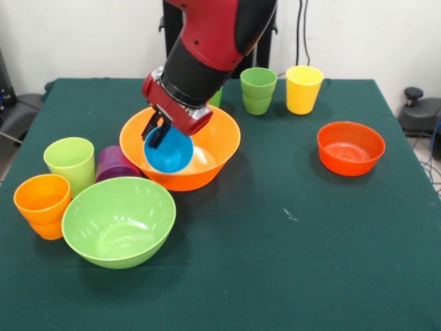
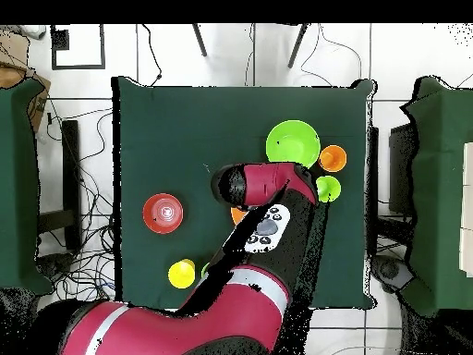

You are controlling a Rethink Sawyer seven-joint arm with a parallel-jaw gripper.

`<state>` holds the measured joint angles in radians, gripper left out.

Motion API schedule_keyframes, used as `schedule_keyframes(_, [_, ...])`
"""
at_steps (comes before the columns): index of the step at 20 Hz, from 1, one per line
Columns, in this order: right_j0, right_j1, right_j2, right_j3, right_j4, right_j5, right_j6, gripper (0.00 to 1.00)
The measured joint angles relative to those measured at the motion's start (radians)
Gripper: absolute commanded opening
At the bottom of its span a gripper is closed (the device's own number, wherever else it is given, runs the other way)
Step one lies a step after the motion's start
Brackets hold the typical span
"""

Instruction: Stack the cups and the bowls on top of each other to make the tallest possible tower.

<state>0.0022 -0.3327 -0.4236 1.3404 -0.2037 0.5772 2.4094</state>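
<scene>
My gripper (image 1: 160, 134) is shut on the rim of a blue cup (image 1: 169, 152), held tilted with its mouth toward the camera, inside the large orange bowl (image 1: 210, 169). A large lime-green bowl (image 1: 118, 221) sits in front at the left, also seen from above (image 2: 293, 143). Beside it are an orange cup (image 1: 43, 205), a lime cup (image 1: 69, 162) and a purple cup (image 1: 114, 164). A darker green cup (image 1: 258, 89) and a yellow cup (image 1: 304, 88) stand at the back. The small red-orange bowl (image 1: 350, 148) sits alone at the right. In the overhead view the arm hides the gripper.
The red and black arm (image 1: 207, 48) reaches down over the orange bowl's back rim and hides a bit of green behind it. The green tablecloth (image 1: 289, 262) covers the whole table. Cables lie on the floor around it.
</scene>
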Motion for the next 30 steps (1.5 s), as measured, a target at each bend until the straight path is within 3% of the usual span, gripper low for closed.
schedule_keyframes(12, [-0.001,-0.015,-0.001,0.016,0.0,-0.011,0.0,0.0])
schedule_keyframes(30, [0.003,-0.183,-0.02,0.098,-0.001,-0.011,0.0,0.0])
